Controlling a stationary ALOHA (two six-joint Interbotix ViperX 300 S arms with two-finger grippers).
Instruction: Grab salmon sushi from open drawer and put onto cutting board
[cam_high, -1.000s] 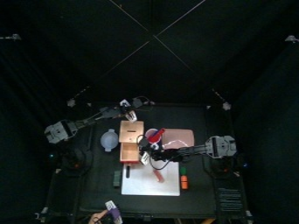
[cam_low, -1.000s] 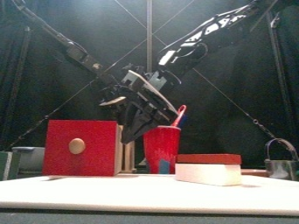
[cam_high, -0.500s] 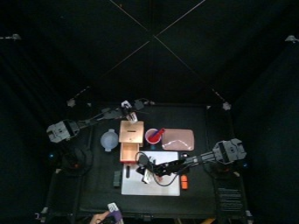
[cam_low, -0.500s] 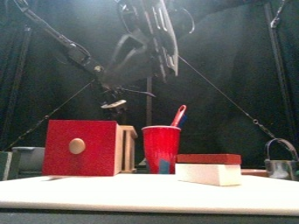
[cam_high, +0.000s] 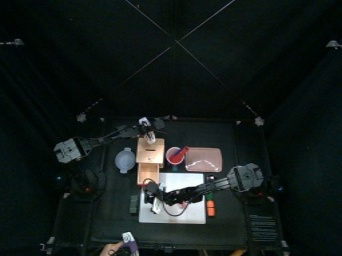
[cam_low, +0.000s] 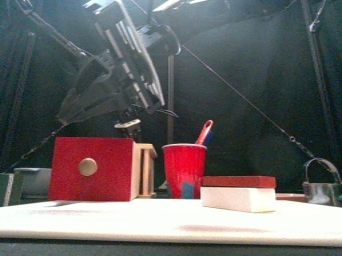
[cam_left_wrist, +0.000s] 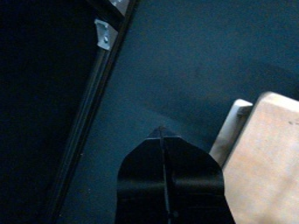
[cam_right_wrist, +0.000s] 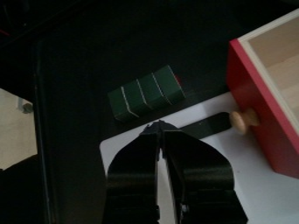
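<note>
Large white flat cutting board (cam_high: 174, 198) at table front; tan wooden box (cam_high: 148, 157) just behind it; red plastic cup (cam_low: 185, 171) right of box.

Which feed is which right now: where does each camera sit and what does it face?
Top: overhead, straight down; both arms, white cutting board.
Front: table height, level; red box, red cup, arm above.
Left wrist: looks past the shut left pincer at the wooden box.
Right wrist: right pincer over the board's corner, green item, red drawer front.
Top and front share the cup.

One red cup (cam_low: 183, 170); one cutting board (cam_high: 182, 207)
</note>
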